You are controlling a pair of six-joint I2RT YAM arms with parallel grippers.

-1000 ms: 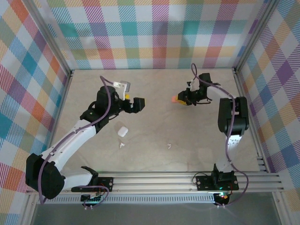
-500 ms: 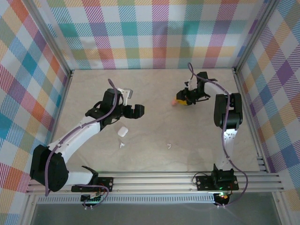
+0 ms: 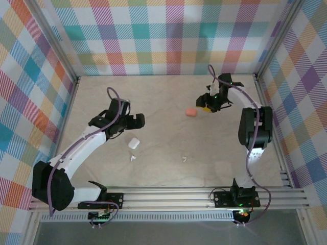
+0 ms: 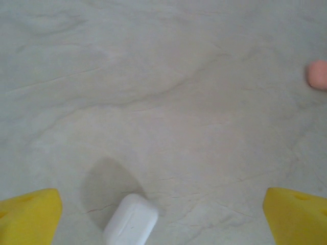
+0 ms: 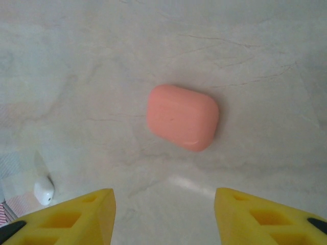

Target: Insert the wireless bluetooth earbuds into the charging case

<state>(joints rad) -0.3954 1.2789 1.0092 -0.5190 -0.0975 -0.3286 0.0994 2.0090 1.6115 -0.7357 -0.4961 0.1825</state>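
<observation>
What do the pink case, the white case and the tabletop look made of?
The pink case looks like matte plastic: smooth salmon shell, rounded edges, only a faint sheen. The white case is probably plastic too: smooth rounded shell, finish unclear in the blur. The tabletop is pale with thin marble-like veins, possibly laminate, though real stone can't be ruled out.

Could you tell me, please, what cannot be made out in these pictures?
Top view: the left white earbud and the right white earbud are too small to tell how they lie.
Left wrist view: the white case is cut off by the bottom edge, the pink case by the right edge.
Right wrist view: the small white thing at lower left is too blurred to identify; the pink case's shut shell hides its inside.
</observation>
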